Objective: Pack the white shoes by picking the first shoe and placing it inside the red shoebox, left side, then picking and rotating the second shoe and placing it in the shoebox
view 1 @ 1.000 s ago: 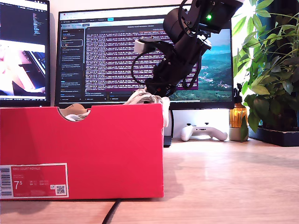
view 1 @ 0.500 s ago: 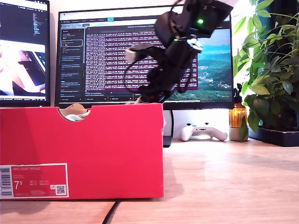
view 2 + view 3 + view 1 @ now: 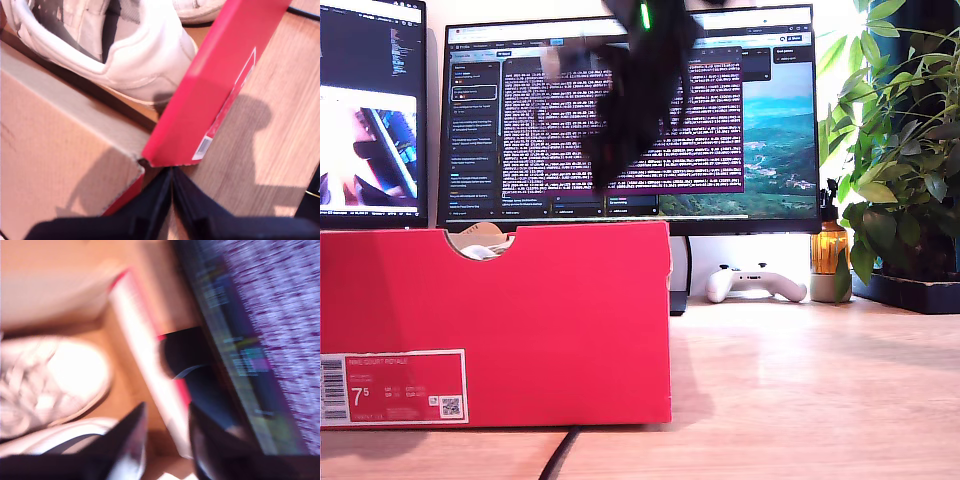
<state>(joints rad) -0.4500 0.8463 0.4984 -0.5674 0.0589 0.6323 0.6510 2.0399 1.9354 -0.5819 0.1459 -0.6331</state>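
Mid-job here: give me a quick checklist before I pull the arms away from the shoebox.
1. Both white shoes inside the red shoebox: ok, the second wrist view shows two.
2. My first claw empty: ok, jaws shut on nothing, by a box corner.
3. My second claw empty: ok, jaws apart, nothing between.
4. Arm above the box rim in the exterior view: ok, though blurred.
5. Shoes lying flat, pointing opposite ways: cannot tell.
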